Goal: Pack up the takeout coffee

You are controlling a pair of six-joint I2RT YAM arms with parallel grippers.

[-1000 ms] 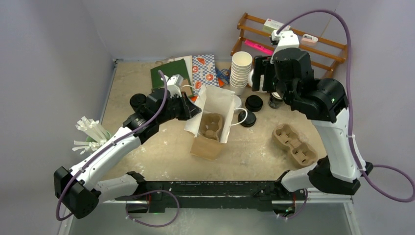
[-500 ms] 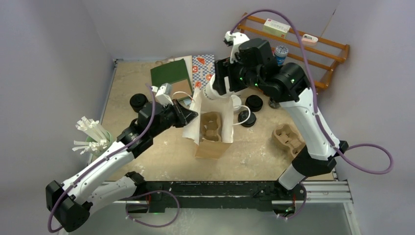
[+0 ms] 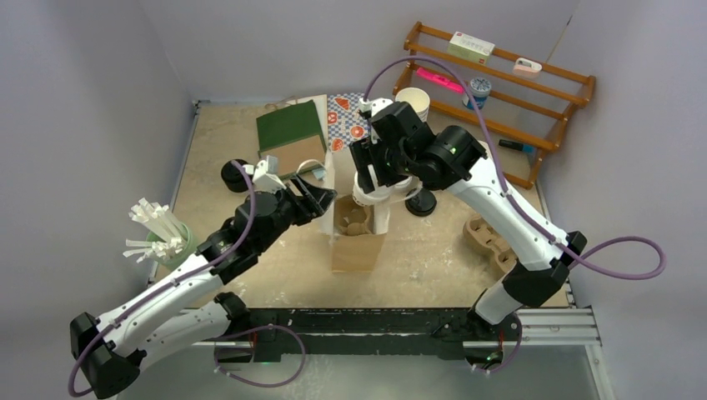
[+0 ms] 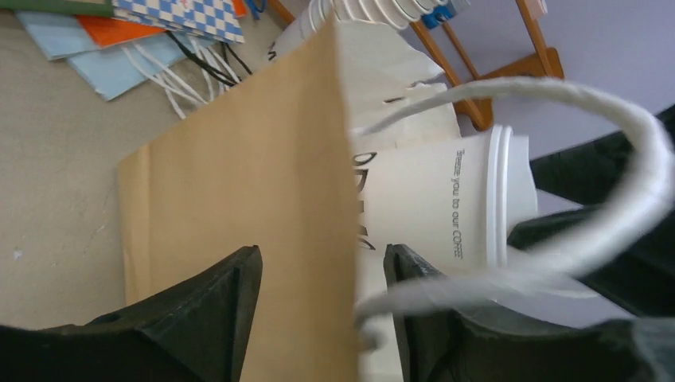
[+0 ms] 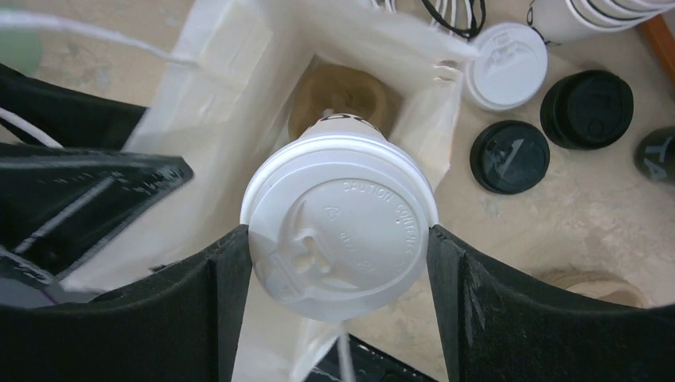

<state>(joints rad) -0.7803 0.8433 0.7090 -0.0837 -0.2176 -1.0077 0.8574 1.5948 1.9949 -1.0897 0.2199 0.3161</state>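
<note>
the right gripper (image 5: 338,247) clamps the white-lidded cup (image 4: 446,199) by its sides, arm arched over and pointing down into the mouth of the paper bag (image 4: 239,183) above the pulp carrier (image 5: 342,95) — the left gripper (image 4: 322,263), reaching in low from the left, straddles the bag's wall, jaws apart.

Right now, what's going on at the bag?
The right gripper is clamped on a white-lidded paper cup and holds it over the mouth of the open paper bag. A cardboard cup carrier sits at the bottom of the bag, and the cup does not look seated in it yet. The left gripper is at the bag's rim, jaws open on either side of one wall.
</note>
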